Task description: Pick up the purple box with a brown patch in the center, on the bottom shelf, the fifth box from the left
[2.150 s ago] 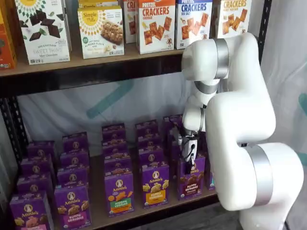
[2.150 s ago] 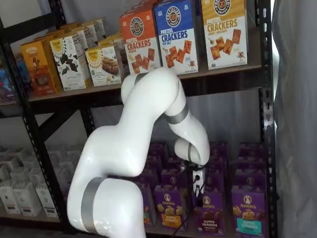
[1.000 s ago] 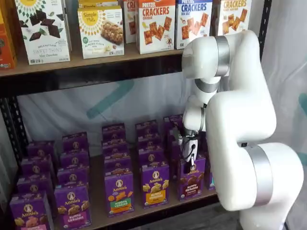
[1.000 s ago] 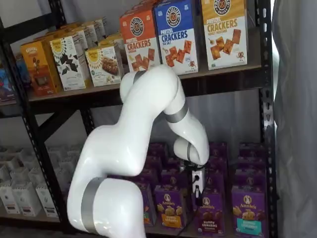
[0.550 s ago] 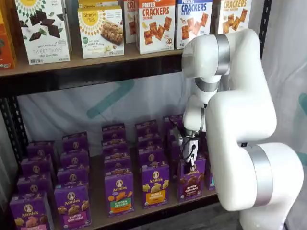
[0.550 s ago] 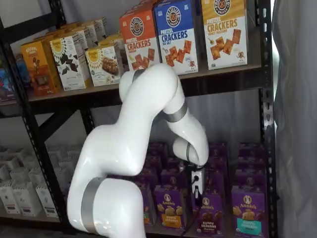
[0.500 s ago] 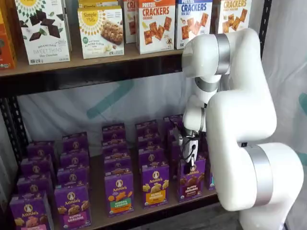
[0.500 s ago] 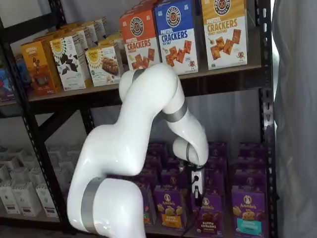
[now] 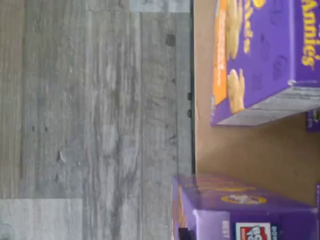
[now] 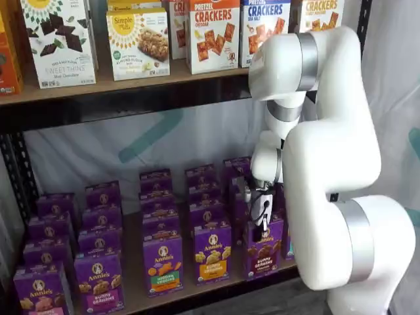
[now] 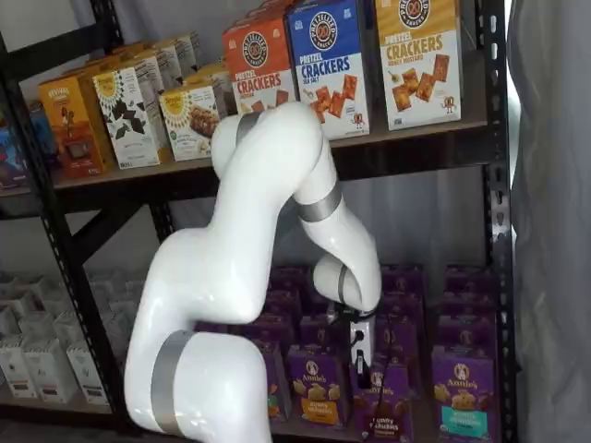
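The purple box has dark brown bunny crackers and a brown band on its front. It stands at the front edge of the bottom shelf, slightly tilted and proud of its row in a shelf view. My gripper comes down onto the box's top edge, its black fingers shut on it. In the wrist view the grey plank floor, the shelf's tan board and neighbouring purple cartons show; the fingers do not.
A yellow-and-orange-banded purple carton stands just left of the held box, and a teal-patch carton to its right. Rows of purple cartons fill the shelf behind. Cracker boxes line the shelf above. Grey plank floor lies below the rail.
The fingers have finished closing on the purple box. Gripper and box have shifted a little toward the shelf's front, the box now tilted, and the arm's upper joint has risen.
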`<act>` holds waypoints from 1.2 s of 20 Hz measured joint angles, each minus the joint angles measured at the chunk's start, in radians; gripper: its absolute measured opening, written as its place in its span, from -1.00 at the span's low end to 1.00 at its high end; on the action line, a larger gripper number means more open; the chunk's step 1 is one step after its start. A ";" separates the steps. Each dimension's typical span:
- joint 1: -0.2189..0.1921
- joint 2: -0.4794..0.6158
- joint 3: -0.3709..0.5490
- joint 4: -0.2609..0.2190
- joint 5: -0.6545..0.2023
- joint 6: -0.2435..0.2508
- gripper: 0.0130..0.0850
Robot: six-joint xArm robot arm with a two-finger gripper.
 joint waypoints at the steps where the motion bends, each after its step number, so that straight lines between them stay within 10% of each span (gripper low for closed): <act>1: 0.002 -0.013 0.018 0.001 -0.005 0.001 -0.44; 24: 0.021 -0.290 0.306 -0.053 0.029 0.070 -0.44</act>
